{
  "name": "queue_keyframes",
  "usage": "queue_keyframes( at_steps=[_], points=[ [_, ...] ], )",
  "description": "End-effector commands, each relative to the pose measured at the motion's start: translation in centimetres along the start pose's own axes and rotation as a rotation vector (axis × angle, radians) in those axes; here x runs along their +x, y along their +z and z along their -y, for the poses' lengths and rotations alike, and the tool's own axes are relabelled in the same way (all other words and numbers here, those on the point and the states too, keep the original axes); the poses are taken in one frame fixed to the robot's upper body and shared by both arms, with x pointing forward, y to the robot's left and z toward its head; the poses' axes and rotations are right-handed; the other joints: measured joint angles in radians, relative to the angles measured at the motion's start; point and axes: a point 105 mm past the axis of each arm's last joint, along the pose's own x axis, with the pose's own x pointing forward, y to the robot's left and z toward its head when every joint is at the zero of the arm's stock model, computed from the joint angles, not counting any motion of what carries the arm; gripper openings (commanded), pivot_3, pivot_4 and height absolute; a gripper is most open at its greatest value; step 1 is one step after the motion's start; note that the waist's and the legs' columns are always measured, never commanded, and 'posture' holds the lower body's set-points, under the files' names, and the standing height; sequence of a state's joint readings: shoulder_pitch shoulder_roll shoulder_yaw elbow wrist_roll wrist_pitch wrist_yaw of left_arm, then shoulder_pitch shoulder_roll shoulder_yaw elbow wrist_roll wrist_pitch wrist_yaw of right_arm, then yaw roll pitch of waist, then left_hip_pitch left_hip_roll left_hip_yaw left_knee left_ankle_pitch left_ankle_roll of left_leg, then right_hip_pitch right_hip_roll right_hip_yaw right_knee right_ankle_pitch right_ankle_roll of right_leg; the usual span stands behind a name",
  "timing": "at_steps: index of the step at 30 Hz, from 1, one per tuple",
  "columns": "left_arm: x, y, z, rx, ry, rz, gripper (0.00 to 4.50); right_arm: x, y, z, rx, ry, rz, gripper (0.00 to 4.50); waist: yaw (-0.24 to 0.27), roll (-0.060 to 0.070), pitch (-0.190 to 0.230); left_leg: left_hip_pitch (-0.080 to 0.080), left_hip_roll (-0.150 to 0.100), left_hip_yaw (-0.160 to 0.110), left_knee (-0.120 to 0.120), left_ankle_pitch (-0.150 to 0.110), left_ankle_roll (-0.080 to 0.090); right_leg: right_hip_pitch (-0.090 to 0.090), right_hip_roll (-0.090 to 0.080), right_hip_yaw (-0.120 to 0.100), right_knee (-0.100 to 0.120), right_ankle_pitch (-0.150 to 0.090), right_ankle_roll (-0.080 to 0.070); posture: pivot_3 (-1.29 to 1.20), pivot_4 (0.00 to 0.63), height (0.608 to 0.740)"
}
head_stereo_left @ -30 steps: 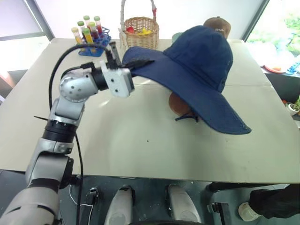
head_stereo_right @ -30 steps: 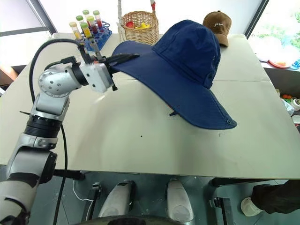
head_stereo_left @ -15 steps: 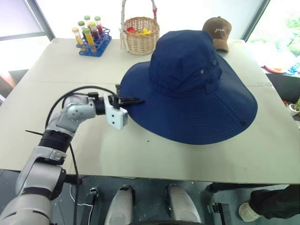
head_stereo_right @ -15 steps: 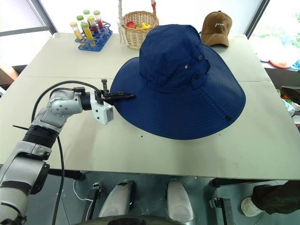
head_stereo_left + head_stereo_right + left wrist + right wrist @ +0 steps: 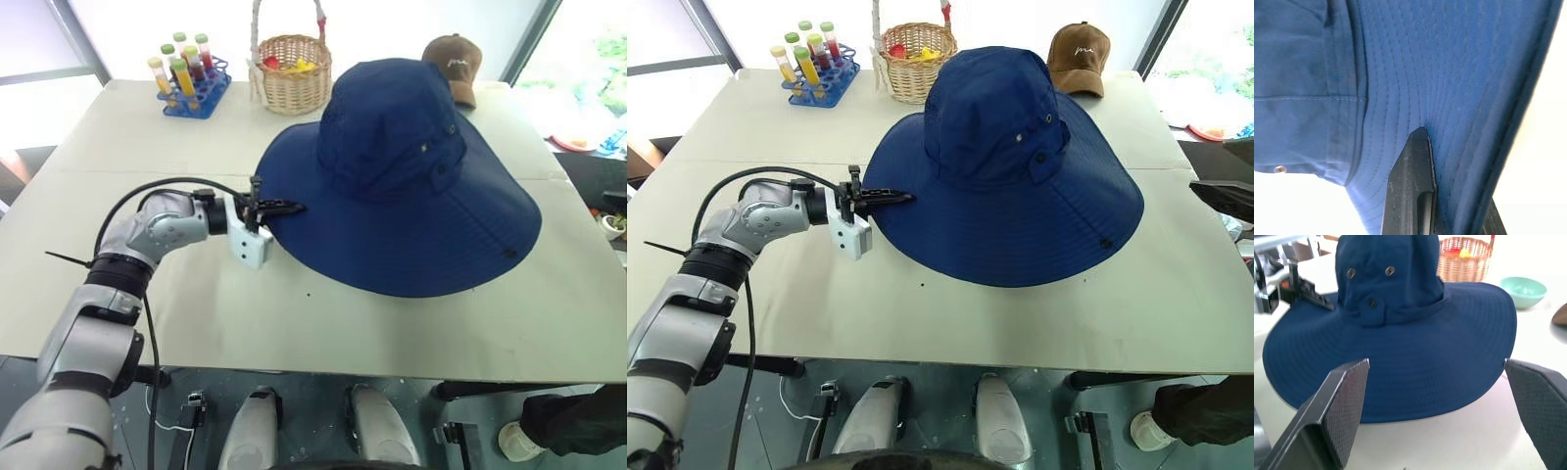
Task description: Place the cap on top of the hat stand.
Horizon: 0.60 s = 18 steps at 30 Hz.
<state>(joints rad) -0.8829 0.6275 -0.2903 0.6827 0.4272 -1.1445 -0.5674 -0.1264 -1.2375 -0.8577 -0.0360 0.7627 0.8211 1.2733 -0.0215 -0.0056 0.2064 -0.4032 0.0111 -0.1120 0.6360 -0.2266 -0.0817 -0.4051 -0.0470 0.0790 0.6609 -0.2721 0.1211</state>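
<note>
Left gripper [image 5: 284, 208] pinches the one cap's [image 5: 402, 166] brim; right gripper [image 5: 1437, 404] gapes empty.

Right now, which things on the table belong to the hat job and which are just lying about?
Job:
- navy sun hat, its brim pinched by the left fingers

Lying about:
- brown baseball cap
- wicker basket
- test tube rack
- mint bowl

Left tool [image 5: 1449, 205] pinched on cap [image 5: 1396, 73] brim edge; stitched blue fabric close up.
</note>
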Motion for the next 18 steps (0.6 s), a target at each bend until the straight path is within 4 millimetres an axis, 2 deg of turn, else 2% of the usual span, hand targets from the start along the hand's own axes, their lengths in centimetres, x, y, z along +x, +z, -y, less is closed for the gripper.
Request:
queue_keyframes(
  at_steps=[1, 3, 6, 9, 15, 18],
  points=[
    [-0.4, 0.0, -1.0, 0.013, 0.030, 0.006, 0.58, 0.0, 1.1, -0.2, -0.057, 0.009, 0.018, 4.50, 0.000, 0.000, 0.000, 0.000, 0.000, 0.000, 0.000, 0.000, 0.000, 0.000, 0.000, 0.000, 0.000, 0.000, 0.000, 0.00, 0.150, 0.740],
    [-0.6, 0.2, -1.1, 0.009, 0.031, 0.011, 1.34, 0.1, 1.0, -0.1, -0.059, 0.011, 0.016, 4.50, 0.000, 0.000, 0.000, 0.000, 0.000, 0.000, -0.001, 0.000, 0.000, 0.000, 0.000, 0.000, 0.000, 0.000, 0.000, 0.00, 0.150, 0.740],
    [-1.2, 0.0, -1.4, 0.001, 0.041, -0.002, 3.01, 0.2, 1.0, 0.1, -0.062, 0.015, 0.014, 4.50, 0.000, 0.000, 0.000, 0.000, 0.000, 0.000, -0.001, 0.000, 0.000, 0.000, 0.000, 0.000, 0.000, 0.000, 0.000, 0.00, 0.150, 0.740],
    [-2.0, -0.2, -1.4, -0.009, 0.035, -0.024, 4.43, 0.3, 0.9, 0.2, -0.065, 0.020, 0.012, 4.50, 0.000, 0.000, 0.000, 0.000, 0.000, 0.000, -0.001, 0.000, 0.000, 0.000, 0.000, 0.000, 0.000, 0.000, 0.000, 0.00, 0.150, 0.740],
    [-5.7, -0.7, -0.6, -0.037, 0.002, -0.129, 4.43, 1.3, 0.8, 1.1, -0.079, 0.048, 0.001, 4.50, -0.021, 0.000, 0.000, 0.002, 0.000, 0.000, -0.004, 0.000, 0.000, 0.000, 0.000, 0.000, 0.000, 0.000, 0.000, 0.00, 0.150, 0.740],
    [-8.2, -1.6, -1.2, -0.168, 0.055, -0.240, 4.43, 1.9, 0.7, 1.5, -0.086, 0.066, -0.001, 4.50, -0.026, 0.000, 0.000, 0.002, 0.001, 0.000, -0.004, 0.000, 0.000, 0.000, 0.000, 0.001, 0.000, 0.000, 0.000, 0.00, 0.150, 0.740]
  ],
)
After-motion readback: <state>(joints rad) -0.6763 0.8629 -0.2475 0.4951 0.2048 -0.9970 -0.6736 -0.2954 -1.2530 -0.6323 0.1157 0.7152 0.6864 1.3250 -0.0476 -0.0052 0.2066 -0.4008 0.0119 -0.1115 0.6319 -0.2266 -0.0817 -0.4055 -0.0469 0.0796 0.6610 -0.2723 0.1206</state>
